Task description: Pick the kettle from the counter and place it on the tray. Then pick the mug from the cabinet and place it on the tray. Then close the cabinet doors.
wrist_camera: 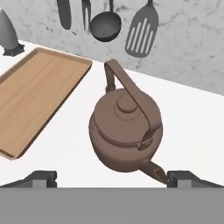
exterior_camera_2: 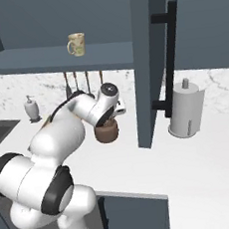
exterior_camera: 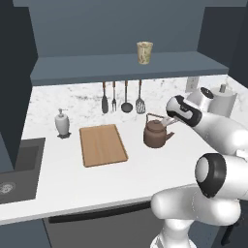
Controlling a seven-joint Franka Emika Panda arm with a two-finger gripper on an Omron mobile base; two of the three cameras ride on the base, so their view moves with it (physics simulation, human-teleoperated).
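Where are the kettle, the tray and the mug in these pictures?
kettle (wrist_camera: 124, 131), hand view, on its round brown body just below the lid.
tray (exterior_camera: 102, 144), left base view, on the bare middle of the wooden board.
mug (exterior_camera: 144, 52), left base view, on its side wall.

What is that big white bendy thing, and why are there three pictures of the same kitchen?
The white thing is a robot arm. At its end is a claw with two fingers, open wide now and holding nothing. Two pictures come from cameras behind the arm, one on its left and one on its right. The third comes from a camera on the hand itself, looking down at a brown kettle just in front of the claw. The kettle stands on the white counter. Beside it lies a wooden tray, with nothing on it yet. A soap bottle stands near the tray, and cooking tools hang on the wall. Up on the cabinet shelf sits a little mug.
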